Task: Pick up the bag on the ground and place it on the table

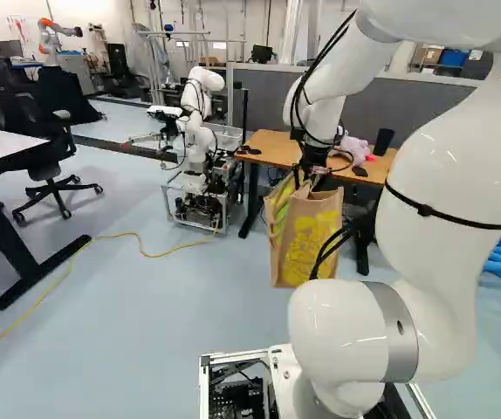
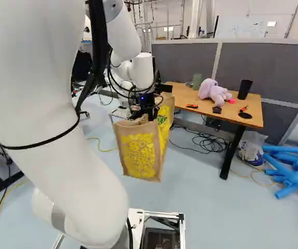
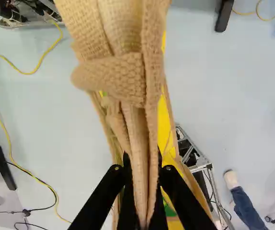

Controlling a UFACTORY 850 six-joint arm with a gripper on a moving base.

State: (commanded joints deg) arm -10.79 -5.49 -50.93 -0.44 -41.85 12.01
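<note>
wrist view: black two-finger gripper (image 3: 143, 167) clamped on the fabric handles (image 3: 140, 139) of the tan burlap bag with yellow print (image 2: 140, 155). bag hangs below it, apparently clear of the pale blue floor (image 1: 146, 305), short of the near left corner of the brown wooden worktop (image 2: 232, 113), body lower than its front edge. grasp and lift judged done; raising over that edge, setting down and release remain. long axis near vertical, slight tilt; mouth up, bottom down, one printed broad face towards the base.
</note>
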